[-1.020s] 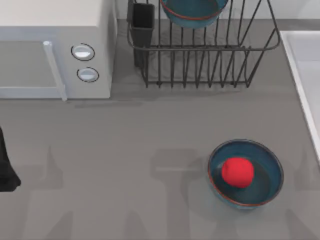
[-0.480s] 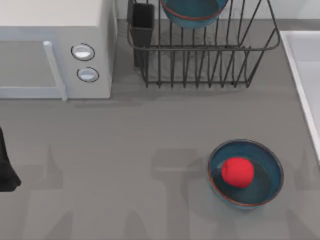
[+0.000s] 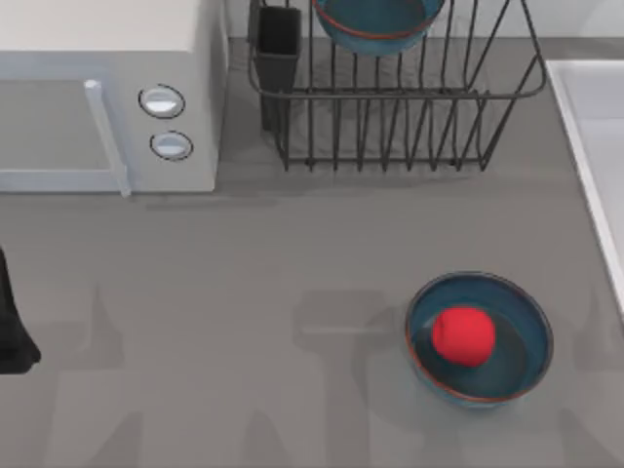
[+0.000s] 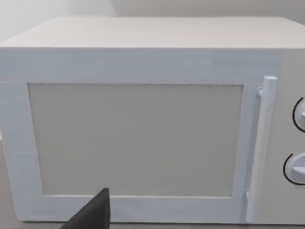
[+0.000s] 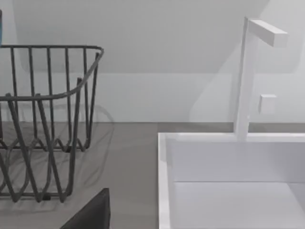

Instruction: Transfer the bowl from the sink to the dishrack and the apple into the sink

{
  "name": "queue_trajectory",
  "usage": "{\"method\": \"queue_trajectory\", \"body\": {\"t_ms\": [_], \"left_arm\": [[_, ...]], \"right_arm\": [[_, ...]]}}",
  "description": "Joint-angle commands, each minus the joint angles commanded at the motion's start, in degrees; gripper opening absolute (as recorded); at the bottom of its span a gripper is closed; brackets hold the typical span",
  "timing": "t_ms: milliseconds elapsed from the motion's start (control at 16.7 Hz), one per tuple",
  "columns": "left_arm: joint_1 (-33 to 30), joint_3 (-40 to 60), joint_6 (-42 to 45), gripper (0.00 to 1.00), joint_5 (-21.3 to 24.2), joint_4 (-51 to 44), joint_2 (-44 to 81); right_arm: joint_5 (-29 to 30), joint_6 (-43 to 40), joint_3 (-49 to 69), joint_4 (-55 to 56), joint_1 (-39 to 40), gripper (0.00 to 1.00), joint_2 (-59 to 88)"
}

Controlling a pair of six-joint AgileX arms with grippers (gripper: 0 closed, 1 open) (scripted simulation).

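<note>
A grey table seen from above. At its right edge lies the sink, a pale rectangular basin with a raised rim; the right wrist view shows its near wall and a white faucet. At the top centre stands the dishrack, dark upright wire bars with a black cutlery cup at its left corner. A teal-blue bowl with a rust-red rim already rests in the rack, partly cut off by the frame. A white microwave fills the top left.

A second, matching bowl sits on the table at the lower right, well apart from the rack and near the sink. The apple, small, smooth and bright red, lies inside it, slightly left of centre.

The left arm is parked at the table's left edge. Whether either gripper is spread or pressed together cannot be told.

The remaining step appears to be the apple. The right arm is nearer; a good grasp would come straight down over the fruit, clearing the bowl's rim, then lift well before crossing the sink's raised edge.
</note>
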Motion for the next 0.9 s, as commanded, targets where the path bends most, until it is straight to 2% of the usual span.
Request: {"method": "queue_trajectory", "body": {"t_ms": [300, 480, 660, 900], "left_arm": [[0.00, 0.00, 0.00, 1.00, 0.00, 0.00, 0.00], [0.00, 0.00, 0.00, 1.00, 0.00, 0.00, 0.00], [0.00, 0.00, 0.00, 1.00, 0.00, 0.00, 0.00], [0.00, 0.00, 0.00, 1.00, 0.00, 0.00, 0.00]], "right_arm": [[0.05, 0.40, 0.61, -0.42, 0.53, 1.00, 0.57], [0.33, 3.68, 5.99, -4.10, 4.87, 1.00, 5.83], [0.49, 9.27, 15.52, -11.02, 12.06, 1.00, 16.53], [0.30, 18.37, 31.25, -23.87, 22.51, 1.00, 37.94]]}}
